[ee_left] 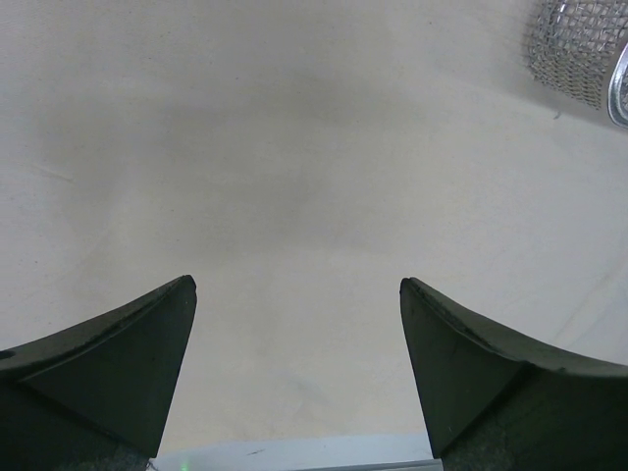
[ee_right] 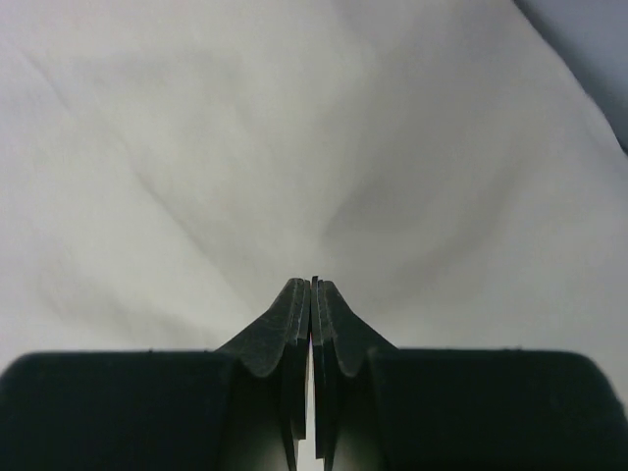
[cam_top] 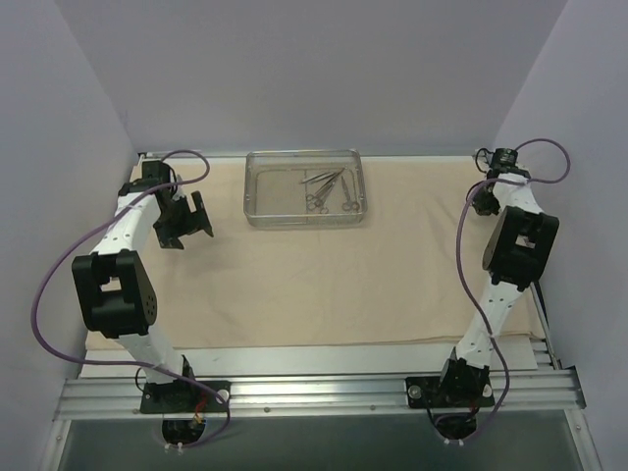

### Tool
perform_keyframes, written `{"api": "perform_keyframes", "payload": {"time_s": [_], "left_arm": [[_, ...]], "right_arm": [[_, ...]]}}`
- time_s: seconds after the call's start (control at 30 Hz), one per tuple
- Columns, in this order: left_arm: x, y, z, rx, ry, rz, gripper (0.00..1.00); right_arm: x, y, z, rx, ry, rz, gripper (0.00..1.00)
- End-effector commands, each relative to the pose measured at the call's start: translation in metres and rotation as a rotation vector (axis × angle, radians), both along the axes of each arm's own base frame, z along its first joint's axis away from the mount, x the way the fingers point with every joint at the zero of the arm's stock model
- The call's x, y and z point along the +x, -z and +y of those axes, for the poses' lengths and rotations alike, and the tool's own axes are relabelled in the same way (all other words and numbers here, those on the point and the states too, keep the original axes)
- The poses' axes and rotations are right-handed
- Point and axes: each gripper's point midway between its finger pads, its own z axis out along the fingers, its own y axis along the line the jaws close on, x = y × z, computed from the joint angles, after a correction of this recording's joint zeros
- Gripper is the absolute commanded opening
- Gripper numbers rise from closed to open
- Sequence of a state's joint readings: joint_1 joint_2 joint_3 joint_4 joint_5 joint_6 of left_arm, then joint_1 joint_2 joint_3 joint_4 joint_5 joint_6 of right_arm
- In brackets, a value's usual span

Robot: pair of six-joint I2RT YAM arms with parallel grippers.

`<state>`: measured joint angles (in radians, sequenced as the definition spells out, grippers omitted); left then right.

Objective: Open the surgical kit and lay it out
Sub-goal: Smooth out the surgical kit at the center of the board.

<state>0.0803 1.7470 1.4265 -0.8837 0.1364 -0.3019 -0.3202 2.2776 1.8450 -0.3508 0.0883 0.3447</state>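
Note:
The beige cloth wrap (cam_top: pixel 324 285) lies spread flat over the table as a wide sheet. On its far middle stands the wire-mesh rectangular tray (cam_top: pixel 253 201), with several slim metal scissors and forceps (cam_top: pixel 329 188) lying inside it. My left gripper (cam_top: pixel 188 222) hovers over the cloth just left of the tray, open and empty. In the left wrist view its fingers (ee_left: pixel 147 353) stand wide apart above bare cloth (ee_left: pixel 294 177), and a tray corner (ee_left: pixel 574 59) shows at the top right. My right gripper (cam_top: pixel 482 200) is shut at the far right over the cloth (ee_right: pixel 196 147), holding nothing.
Lilac walls (cam_top: pixel 294 69) close in the back and both sides. An aluminium rail (cam_top: pixel 314 392) carrying the arm bases runs along the near edge. Purple cables (cam_top: pixel 59 275) loop beside each arm. The right wall (ee_right: pixel 589 49) is close to the right gripper.

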Motion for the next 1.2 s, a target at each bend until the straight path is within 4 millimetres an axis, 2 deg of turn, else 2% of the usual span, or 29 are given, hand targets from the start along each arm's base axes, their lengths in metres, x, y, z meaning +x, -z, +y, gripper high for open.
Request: {"api": "perform_keyframes", "payload": {"time_s": [0.0,0.07,0.1,0.17,0.27,0.3,0.37,0.47,0.63,0.77,0.87,0.93,1.03,1.1,1.17], "left_arm": [[0.001,-0.011,0.005,0.025,-0.002,-0.036,0.94],[0.005,-0.014,0.006,0.026,-0.005,-0.046,0.94],[0.006,-0.015,0.006,0.024,-0.008,-0.048,0.94],[0.007,-0.019,0.004,0.017,-0.003,-0.054,0.94],[0.005,-0.021,0.0,0.007,0.005,-0.055,0.94],[0.004,-0.022,0.0,0.006,0.006,-0.055,0.94],[0.002,-0.022,-0.002,0.0,0.008,-0.056,0.94],[-0.002,-0.024,-0.005,-0.012,0.012,-0.057,0.94],[-0.001,-0.028,-0.012,-0.034,0.023,-0.077,0.94],[-0.003,-0.028,-0.013,-0.041,0.025,-0.093,0.94],[-0.004,-0.03,-0.013,-0.043,0.025,-0.102,0.94],[-0.004,-0.031,-0.013,-0.042,0.025,-0.111,0.94],[-0.004,-0.036,-0.012,-0.036,0.028,-0.121,0.94],[-0.005,-0.036,-0.01,-0.026,0.027,-0.121,0.94],[-0.005,-0.035,-0.01,-0.026,0.029,-0.116,0.94]], "right_arm": [[-0.049,-0.056,0.011,0.037,0.12,-0.046,0.0],[-0.097,-0.037,0.012,0.013,0.171,0.092,0.0],[-0.112,-0.045,0.01,-0.014,0.184,0.107,0.0],[-0.157,-0.044,0.003,-0.097,0.217,0.204,0.0],[-0.21,-0.048,-0.018,-0.202,0.314,0.289,0.0],[-0.232,-0.034,-0.017,-0.2,0.324,0.346,0.0],[-0.255,-0.026,-0.029,-0.224,0.332,0.411,0.0],[-0.282,-0.003,-0.032,-0.244,0.303,0.559,0.0],[-0.29,0.001,-0.04,-0.244,0.317,0.611,0.0],[-0.312,0.022,-0.046,-0.234,0.285,0.781,0.0],[-0.331,0.018,-0.051,-0.312,0.285,0.88,0.0],[-0.331,0.009,-0.053,-0.366,0.283,0.882,0.0],[-0.323,-0.013,-0.057,-0.418,0.299,0.848,0.0],[-0.301,-0.026,-0.053,-0.41,0.287,0.75,0.0],[-0.278,-0.047,-0.039,-0.467,0.244,0.673,0.0]]}}
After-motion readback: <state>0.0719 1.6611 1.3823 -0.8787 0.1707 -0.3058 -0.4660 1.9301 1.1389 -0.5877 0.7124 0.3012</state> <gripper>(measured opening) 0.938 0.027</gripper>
